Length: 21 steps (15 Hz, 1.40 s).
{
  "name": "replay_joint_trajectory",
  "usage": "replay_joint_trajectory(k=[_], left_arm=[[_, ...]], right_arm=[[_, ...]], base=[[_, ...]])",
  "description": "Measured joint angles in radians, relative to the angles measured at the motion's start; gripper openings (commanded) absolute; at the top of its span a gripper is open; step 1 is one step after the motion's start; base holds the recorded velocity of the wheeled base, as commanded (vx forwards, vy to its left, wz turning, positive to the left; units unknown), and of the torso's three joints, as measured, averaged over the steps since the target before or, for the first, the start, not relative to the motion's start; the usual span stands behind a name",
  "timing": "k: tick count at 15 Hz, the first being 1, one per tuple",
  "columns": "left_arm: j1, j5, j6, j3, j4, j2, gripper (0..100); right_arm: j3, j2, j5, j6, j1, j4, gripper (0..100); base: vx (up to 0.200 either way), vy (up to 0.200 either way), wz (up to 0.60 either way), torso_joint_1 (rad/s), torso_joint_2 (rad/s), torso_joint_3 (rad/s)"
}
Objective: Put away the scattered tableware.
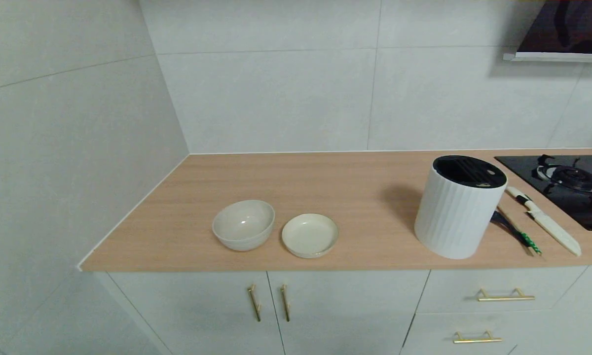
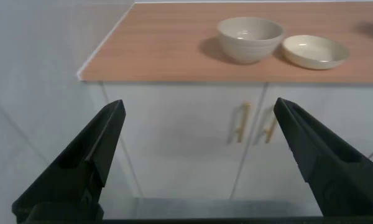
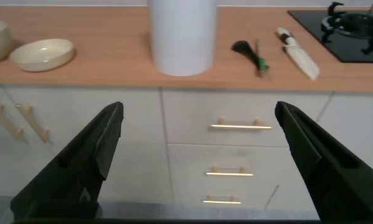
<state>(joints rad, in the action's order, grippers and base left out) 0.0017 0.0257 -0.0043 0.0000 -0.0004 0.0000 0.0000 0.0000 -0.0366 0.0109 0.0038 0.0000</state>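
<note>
Black left gripper [image 2: 198,107] and right gripper [image 3: 199,109] hang wide open, empty, facing the cabinet fronts [image 2: 174,143].

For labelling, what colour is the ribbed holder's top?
Black top on white ribbed holder; best in head view.

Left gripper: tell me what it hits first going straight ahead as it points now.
Likely the white cabinet door below the countertop, close to its gold handles. The left gripper aims under the countertop's edge, beneath the bowl; depth is uncertain.
</note>
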Motion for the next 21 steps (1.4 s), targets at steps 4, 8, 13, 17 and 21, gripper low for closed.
replay_joint_trajectory(k=[4,8,13,17,21], left_arm=[[0.001,0.000,0.000,0.000,0.000,0.000,100],[0.001,0.000,0.000,0.000,0.000,0.000,100],[0.001,0.000,0.000,0.000,0.000,0.000,100],[0.001,0.000,0.001,0.000,0.001,0.000,100],[0.001,0.000,0.001,0.000,0.000,0.000,100]], right_arm=[[0.000,0.000,0.000,0.001,0.000,0.000,100],[0.000,0.000,0.000,0.001,0.000,0.000,100],[0.000,0.000,0.000,0.000,0.000,0.000,100],[0.000,0.000,0.001,0.000,-0.001,0.000,100],[0.000,0.000,0.001,0.000,-0.001,0.000,100]], base=[[0.000,0.200,0.00,0.004,0.00,0.001],[0.000,0.200,0.00,0.002,0.00,0.005],[0.000,0.080,0.00,0.001,0.00,-0.002],[0.000,0.000,0.00,0.000,0.00,0.000],[0.000,0.000,0.00,0.000,0.00,0.000]])
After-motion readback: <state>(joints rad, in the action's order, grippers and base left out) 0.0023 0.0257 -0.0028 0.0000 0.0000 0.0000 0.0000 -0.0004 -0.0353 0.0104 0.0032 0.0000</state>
